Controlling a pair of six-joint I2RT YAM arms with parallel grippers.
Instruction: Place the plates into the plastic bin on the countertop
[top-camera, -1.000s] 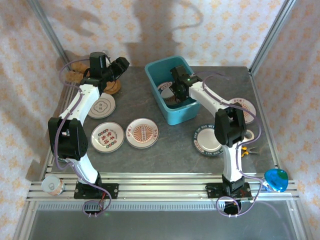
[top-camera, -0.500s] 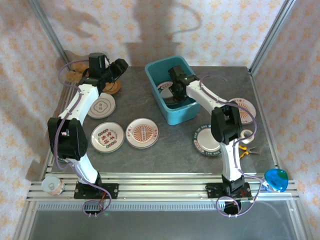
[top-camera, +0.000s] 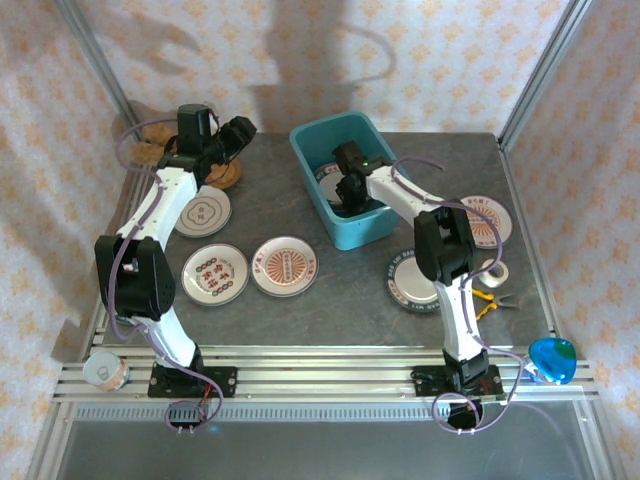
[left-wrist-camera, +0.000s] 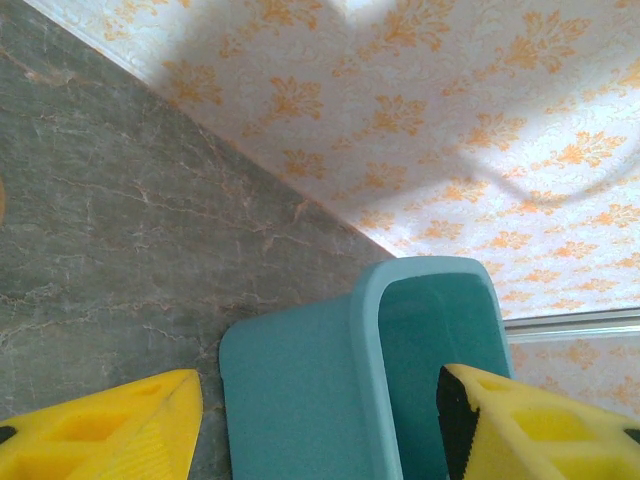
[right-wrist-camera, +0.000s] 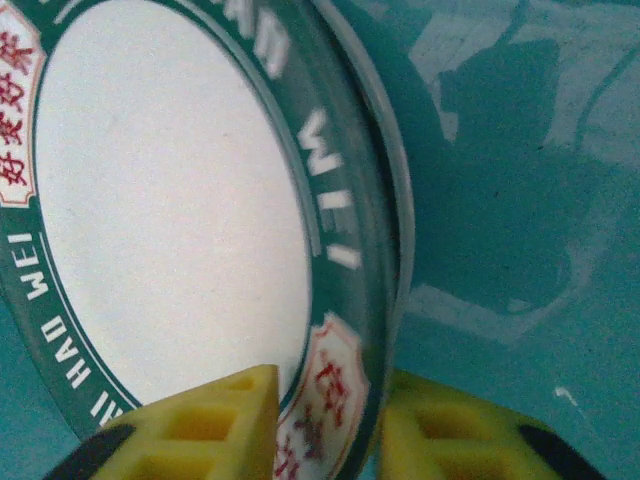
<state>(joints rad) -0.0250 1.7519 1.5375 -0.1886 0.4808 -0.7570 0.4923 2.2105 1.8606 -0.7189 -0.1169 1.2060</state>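
The teal plastic bin (top-camera: 345, 135) stands at the back middle of the countertop (top-camera: 330, 320). My right gripper (top-camera: 350, 195) reaches down inside it. In the right wrist view its yellow fingers (right-wrist-camera: 200, 420) stand slightly apart on either side of the rim of a green-lettered plate (right-wrist-camera: 170, 230), which tilts over the bin floor (right-wrist-camera: 520, 200). More plates lie on the countertop: a plain one (top-camera: 203, 212), two with red patterns (top-camera: 215, 273) (top-camera: 284, 266), a green-rimmed one (top-camera: 410, 282) and one (top-camera: 488, 215) at the right. My left gripper (top-camera: 235, 133) hovers open and empty at the back left, facing the bin (left-wrist-camera: 300, 400).
A brown teddy bear lies in the back left corner. A tape roll (top-camera: 495, 270) and pliers (top-camera: 490, 300) sit near the right edge. A blue round object (top-camera: 552, 360) and another roll (top-camera: 105, 370) rest on the front rail.
My right gripper has shifted a little to the left and lower in the bin, and its jaws have parted around the plate's rim. The left arm has stayed still.
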